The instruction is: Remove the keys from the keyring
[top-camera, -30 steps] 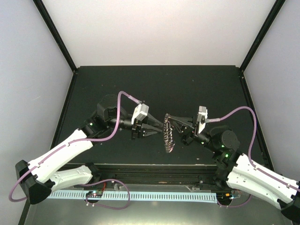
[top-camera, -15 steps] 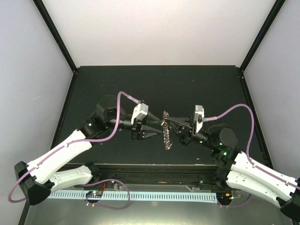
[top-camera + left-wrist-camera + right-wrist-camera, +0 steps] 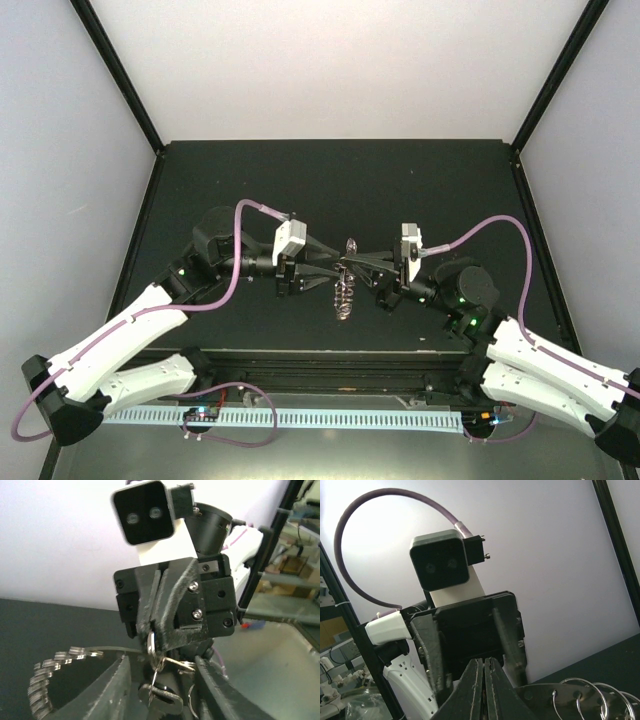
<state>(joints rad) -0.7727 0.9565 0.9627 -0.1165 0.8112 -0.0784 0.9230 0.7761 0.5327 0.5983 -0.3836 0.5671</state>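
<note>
Arm bases are bolted at the near edge of the counter (image 3: pixel 250 180). Left arm (image 3: pixel 120 340) and right arm (image 3: pixel 540 360) are both angled inward. Pincers are met tip to tip over the middle of the counter, nearer its near edge than its far edge.

The right pincer (image 3: pixel 483 670) is pressed together, and the rim of the keyring (image 3: pixel 345 292) is pinched in its tips. The keyring is held up off the counter and is seen edge-on from above. Its rim is fringed with wire loops (image 3: pixel 580 700).

The left pincer (image 3: pixel 328 268) is spread. Its fingers (image 3: pixel 117 690) are placed either side of the bits hanging under the right pincer's tips, with a gap seen on both sides and nothing pinched.

A small silvery key (image 3: pixel 179 664) is seen just below the right pincer's grip point, between the left fingers. It looks hooked on by a small loop, but the attachment cannot be told for sure.

White walls (image 3: pixel 340 70) are seen beyond the far edge.
</note>
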